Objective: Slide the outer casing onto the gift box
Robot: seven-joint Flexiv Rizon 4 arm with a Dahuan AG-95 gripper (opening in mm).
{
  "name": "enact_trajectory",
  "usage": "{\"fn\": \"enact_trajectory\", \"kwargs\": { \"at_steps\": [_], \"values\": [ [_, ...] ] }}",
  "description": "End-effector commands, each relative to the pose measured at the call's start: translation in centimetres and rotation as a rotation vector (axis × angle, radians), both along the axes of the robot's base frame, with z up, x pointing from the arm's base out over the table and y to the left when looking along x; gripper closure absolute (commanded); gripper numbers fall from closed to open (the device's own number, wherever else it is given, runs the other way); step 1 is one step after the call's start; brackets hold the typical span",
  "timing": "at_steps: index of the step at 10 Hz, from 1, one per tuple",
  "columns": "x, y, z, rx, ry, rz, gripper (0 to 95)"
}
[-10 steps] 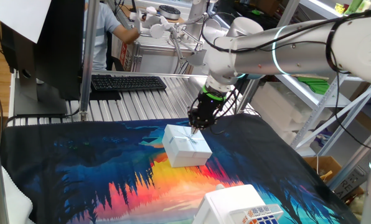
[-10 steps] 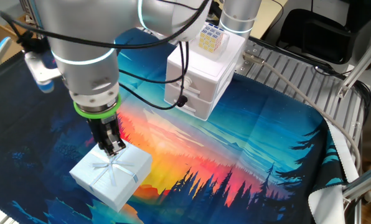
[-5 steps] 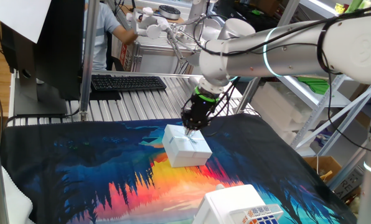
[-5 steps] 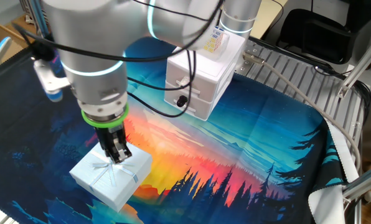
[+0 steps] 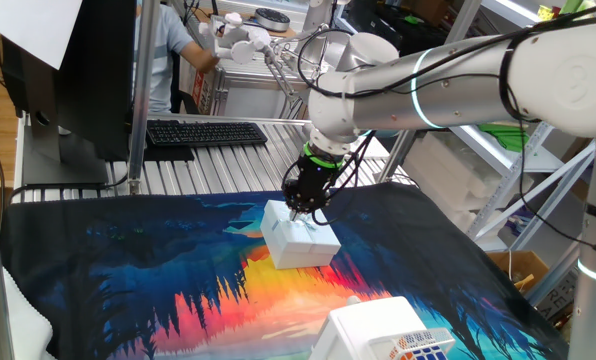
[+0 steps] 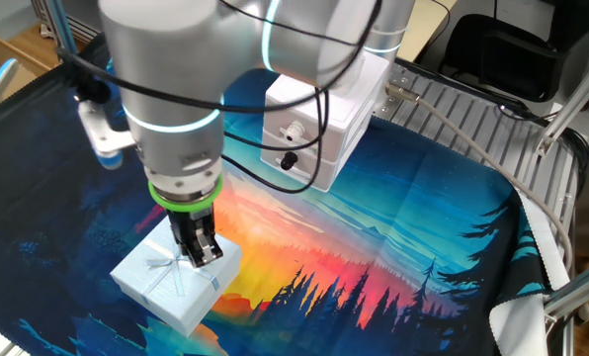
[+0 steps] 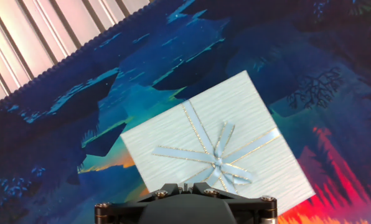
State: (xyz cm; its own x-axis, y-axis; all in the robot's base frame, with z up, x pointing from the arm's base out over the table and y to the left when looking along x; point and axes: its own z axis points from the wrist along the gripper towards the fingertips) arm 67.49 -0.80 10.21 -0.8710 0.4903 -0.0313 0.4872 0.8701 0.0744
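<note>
The gift box [image 5: 300, 243], a small white box with a pale-blue ribbon and bow, lies on the colourful mat [image 5: 128, 270]. It also shows in the other fixed view [image 6: 172, 285] and fills the middle of the hand view [image 7: 216, 146]. My gripper [image 5: 299, 209] is shut and empty, with its tips pointing down at the box's top face near the back edge [image 6: 205, 255]. In the hand view the jaws stand together at the bottom edge [image 7: 184, 185]. The outer casing does not show separately in any view.
A larger white drawer unit with a puzzle cube on top stands at the mat's near edge; the other fixed view shows it behind my arm. A black keyboard [image 5: 206, 132] lies on the ribbed metal table behind the mat.
My gripper has slid, still shut, along the gift box's top, leftward in one fixed view. The gift box has stayed about where it was.
</note>
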Motion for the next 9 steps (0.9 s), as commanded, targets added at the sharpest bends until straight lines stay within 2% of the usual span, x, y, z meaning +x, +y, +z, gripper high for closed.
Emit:
{"fn": "enact_trajectory", "kwargs": {
  "at_steps": [1, 9],
  "values": [
    [0.0, 0.3, -0.1, -0.001, -0.002, -0.006, 95.0],
    [0.1, 1.1, -1.6, -0.010, -0.007, -0.027, 95.0]
  ]
}}
